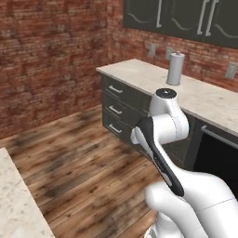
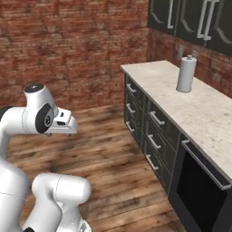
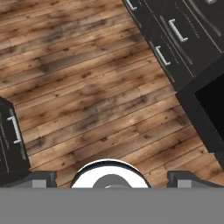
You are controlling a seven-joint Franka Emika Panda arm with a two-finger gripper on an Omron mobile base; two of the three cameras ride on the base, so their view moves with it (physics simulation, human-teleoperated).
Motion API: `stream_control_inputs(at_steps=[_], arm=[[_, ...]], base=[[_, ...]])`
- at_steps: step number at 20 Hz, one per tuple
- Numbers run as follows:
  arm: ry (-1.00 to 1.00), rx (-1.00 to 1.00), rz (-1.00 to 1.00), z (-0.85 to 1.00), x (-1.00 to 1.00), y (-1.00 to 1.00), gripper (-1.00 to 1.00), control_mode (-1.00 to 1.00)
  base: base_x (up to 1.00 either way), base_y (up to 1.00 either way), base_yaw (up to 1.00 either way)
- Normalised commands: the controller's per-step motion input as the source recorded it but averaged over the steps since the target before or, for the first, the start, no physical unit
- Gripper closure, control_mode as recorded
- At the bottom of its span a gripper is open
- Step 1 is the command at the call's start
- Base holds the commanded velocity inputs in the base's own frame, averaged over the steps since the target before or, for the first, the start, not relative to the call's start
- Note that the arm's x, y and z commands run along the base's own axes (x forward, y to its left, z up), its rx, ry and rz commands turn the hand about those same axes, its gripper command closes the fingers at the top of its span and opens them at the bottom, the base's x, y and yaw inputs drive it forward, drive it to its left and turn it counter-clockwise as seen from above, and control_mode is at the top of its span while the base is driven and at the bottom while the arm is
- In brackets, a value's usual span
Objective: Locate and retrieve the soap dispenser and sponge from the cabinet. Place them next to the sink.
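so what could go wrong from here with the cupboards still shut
1. The wall cupboard doors are closed, so the soap and sponge can't be seen; the arm may open the wrong door.
2. A paper towel roll stands upright on the counter below those doors; reaching up past it could knock it over.
3. The gripper points down at the wooden floor, jaws wide, far from the cupboard, so a big swing near the drawers could clip them.
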Motion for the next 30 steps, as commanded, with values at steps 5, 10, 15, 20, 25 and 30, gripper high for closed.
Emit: stream_control_inputs(at_steps=[5,10,15,20,25,30], arm=[[0.0,0.0,0.0,0.0,0.0,0.0,-1.0,1.0],[0.0,0.0,0.0,0.0,0.0,0.0,-1.0,1.0],[0.0,0.0,0.0,0.0,0.0,0.0,-1.0,1.0],[0.0,0.0,0.0,0.0,0.0,0.0,-1.0,1.0],[0.0,0.0,0.0,0.0,0.0,0.0,-1.0,1.0],[0.0,0.0,0.0,0.0,0.0,0.0,-1.0,1.0]], base=[[0.36,0.28,-0.34],[0.35,0.29,-0.36],[0.35,0.27,-0.36],[0.3,0.2,-0.4],[0.27,0.18,-0.41],[0.19,0.12,-0.43]])
